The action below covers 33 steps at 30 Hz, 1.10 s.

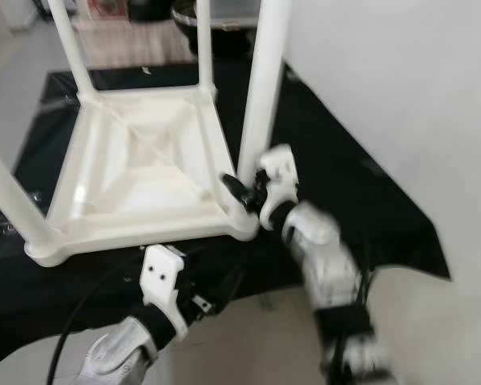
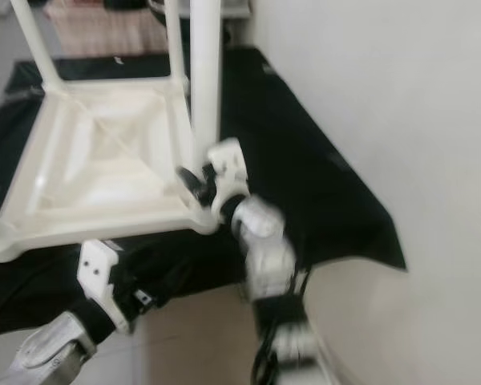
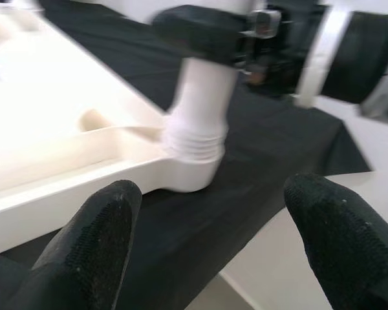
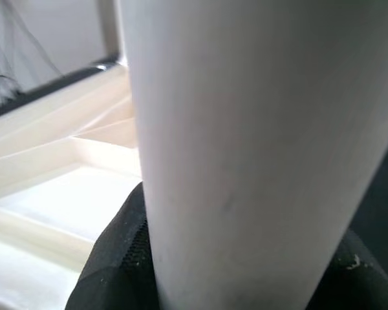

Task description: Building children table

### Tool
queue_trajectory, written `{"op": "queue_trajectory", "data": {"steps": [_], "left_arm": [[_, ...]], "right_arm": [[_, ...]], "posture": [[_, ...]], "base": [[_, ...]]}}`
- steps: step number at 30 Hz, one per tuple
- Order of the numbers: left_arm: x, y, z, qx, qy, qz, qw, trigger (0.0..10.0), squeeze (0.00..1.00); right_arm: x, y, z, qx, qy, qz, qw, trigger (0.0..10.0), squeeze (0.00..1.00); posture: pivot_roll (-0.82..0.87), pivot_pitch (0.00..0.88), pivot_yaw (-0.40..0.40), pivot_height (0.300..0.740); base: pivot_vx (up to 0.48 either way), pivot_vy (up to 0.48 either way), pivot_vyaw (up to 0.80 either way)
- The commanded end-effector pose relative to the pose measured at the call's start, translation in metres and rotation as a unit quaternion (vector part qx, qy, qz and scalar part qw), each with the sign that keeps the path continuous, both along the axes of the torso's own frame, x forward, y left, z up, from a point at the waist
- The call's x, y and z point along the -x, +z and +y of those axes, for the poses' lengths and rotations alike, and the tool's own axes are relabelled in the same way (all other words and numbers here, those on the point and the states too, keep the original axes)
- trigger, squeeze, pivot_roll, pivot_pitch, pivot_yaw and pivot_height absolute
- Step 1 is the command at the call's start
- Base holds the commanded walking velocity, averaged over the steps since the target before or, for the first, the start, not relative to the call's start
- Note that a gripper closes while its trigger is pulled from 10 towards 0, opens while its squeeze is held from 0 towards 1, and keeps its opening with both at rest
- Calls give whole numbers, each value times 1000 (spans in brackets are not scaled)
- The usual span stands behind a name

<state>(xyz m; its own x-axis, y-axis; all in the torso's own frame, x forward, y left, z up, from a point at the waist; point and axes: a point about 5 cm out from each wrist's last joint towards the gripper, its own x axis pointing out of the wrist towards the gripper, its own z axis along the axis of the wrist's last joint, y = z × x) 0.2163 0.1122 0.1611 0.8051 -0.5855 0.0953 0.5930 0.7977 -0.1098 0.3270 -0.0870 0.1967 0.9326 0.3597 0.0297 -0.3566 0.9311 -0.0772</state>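
A white plastic children's table (image 1: 144, 168) lies upside down on a black cloth (image 1: 337, 176), its legs pointing up. My right gripper (image 1: 240, 188) is shut on the near right leg (image 1: 260, 96) just above its threaded socket at the corner. In the right wrist view that leg (image 4: 246, 129) stands between the black fingers (image 4: 116, 258). My left gripper (image 1: 216, 293) hovers open by the table's front edge, holding nothing. In the left wrist view its fingertips (image 3: 116, 200) frame the same corner socket (image 3: 194, 152).
Three more legs stand at the back left (image 1: 68, 48), back right (image 1: 204, 44) and near left (image 1: 12, 200). A white wall (image 1: 401, 80) runs close on the right. A dark round object (image 1: 216, 20) sits behind the cloth. Pale floor (image 1: 248, 337) lies in front.
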Motion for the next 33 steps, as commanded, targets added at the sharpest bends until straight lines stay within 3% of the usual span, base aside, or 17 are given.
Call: {"op": "queue_trajectory", "data": {"steps": [1, 6, 8, 9, 11, 12, 13, 14, 15, 17, 19, 22, 23, 24, 25, 30, 33], "left_arm": [[-2, -4, -2, 1, -8, 8, 1000, 10000, 0], [-6, -4, -3, 0, -9, 6, 1000, 10000, 0], [-11, -4, -5, 0, -11, 3, 1000, 10000, 0], [-13, -4, -5, 0, -8, -1, 1000, 10000, 0], [-15, -4, -5, 1, -4, -3, 1000, 10000, 0], [-15, -4, -5, 1, -1, -4, 1000, 10000, 0], [-16, -4, -4, 0, 1, -4, 1000, 10000, 0], [-16, -4, -4, 0, 1, -4, 1000, 10000, 0], [-16, -4, -4, 0, 1, -4, 1000, 10000, 0], [-16, -4, -4, 0, 1, -4, 1000, 10000, 0], [-14, -4, -4, 0, -1, -3, 1000, 10000, 0], [-13, -4, -4, 0, -2, -3, 1000, 10000, 0], [-12, -4, -5, 0, -3, -3, 1000, 10000, 0], [-11, -3, -4, 1, -4, -2, 1000, 10000, 0], [-8, -3, -4, 1, -5, -1, 1000, 10000, 0], [-5, -3, -3, -1, -6, 1, 1000, 10000, 0], [0, -3, -1, -4, -5, 6, 1000, 10000, 0]], "right_arm": [[6, -35, 1, 10, -40, 71, 997, 0, 0], [2, -38, 3, 6, -37, 71, 997, 0, 0], [-11, -29, 6, 10, -22, 56, 998, 0, 0], [-13, -19, 10, 17, -13, 46, 999, 10000, 0], [-13, -10, 12, 17, 5, 34, 999, 10000, 0], [-12, -4, 14, 22, 29, 26, 999, 10000, 596], [-11, 4, 15, 6, 73, 17, 997, 10000, 1000], [-11, 4, 15, 6, 73, 17, 997, 10000, 1000], [-10, 20, 15, -13, 156, -6, 988, 10000, 1000], [-9, 26, 13, -16, 191, -20, 981, 10000, 1000], [-8, 35, 5, 11, 290, -39, 956, 10000, 1000], [-8, 36, 2, 25, 320, -42, 946, 10000, 1000], [-8, 33, -3, 62, 355, -39, 932, 10000, 831], [-12, 32, -9, 81, 378, -26, 922, 10000, 0], [-18, 34, -18, 93, 405, -8, 909, 10000, 0], [-26, 39, -22, 90, 413, -4, 906, 10000, 0], [-35, 45, -26, 63, 438, 8, 897, 10000, 0]], "posture": [[-65, 156, -52, 740], [-63, 147, -55, 740], [-72, 124, -67, 740], [-72, 116, -70, 740], [-65, 115, -73, 740], [-62, 115, -74, 740], [-56, 114, -75, 740], [-56, 114, -75, 740], [-51, 119, -70, 740], [-51, 119, -70, 740], [-36, 130, -72, 740], [-35, 131, -72, 740], [-29, 136, -71, 740], [-20, 148, -67, 740], [-9, 155, -66, 740], [6, 166, -63, 740], [26, 182, -62, 740]], "base": [[0, 0, 0], [0, 0, 0], [0, 0, 0], [0, 0, 0], [0, 0, 0], [0, 0, 0], [0, 0, 0], [0, 0, 0], [0, 0, 0], [0, 0, 0], [0, 0, 0], [0, 0, 0], [0, 0, 0], [0, 0, 0], [0, 0, 0], [0, 0, 0], [0, 0, 0]]}}
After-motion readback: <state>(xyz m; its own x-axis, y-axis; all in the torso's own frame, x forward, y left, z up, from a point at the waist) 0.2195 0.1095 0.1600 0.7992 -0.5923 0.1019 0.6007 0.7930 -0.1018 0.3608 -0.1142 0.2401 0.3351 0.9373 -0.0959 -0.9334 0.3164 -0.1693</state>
